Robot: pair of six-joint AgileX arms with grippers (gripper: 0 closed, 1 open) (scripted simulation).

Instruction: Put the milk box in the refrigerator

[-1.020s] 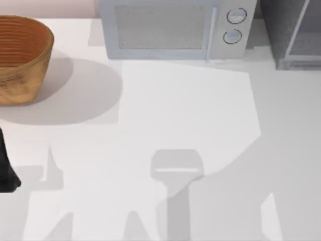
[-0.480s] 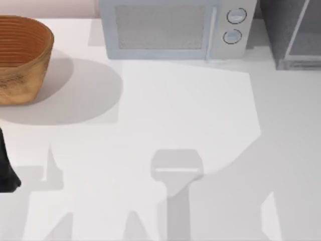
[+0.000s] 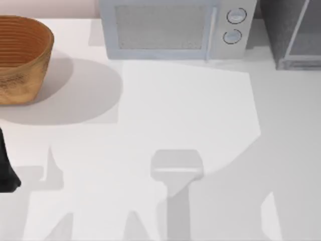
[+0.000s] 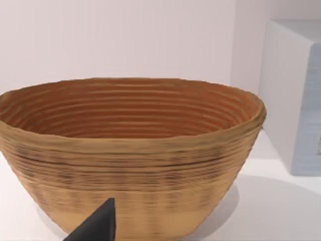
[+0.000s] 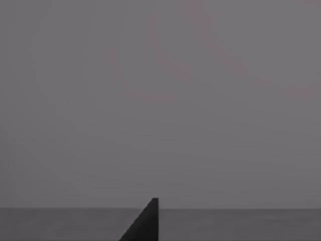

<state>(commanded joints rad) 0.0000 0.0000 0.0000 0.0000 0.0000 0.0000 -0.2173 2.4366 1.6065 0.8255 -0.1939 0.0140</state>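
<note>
The milk box is out of view. The refrigerator [image 3: 293, 35], a dark grey cabinet with a pale frame, stands at the table's back right corner. My left arm [image 3: 6, 168] sits at the table's left edge, well short of the basket. In the left wrist view a dark tip of my left gripper [image 4: 98, 227] points at the basket close ahead. In the right wrist view a dark tip of my right gripper [image 5: 146, 223] stands before a plain dull grey surface.
A woven brown basket [image 3: 22, 57] [image 4: 130, 150] stands at the back left. A light grey microwave [image 3: 173, 30] with two round knobs fills the back middle. The white tabletop [image 3: 175, 120] lies open in front of them, crossed by shadows.
</note>
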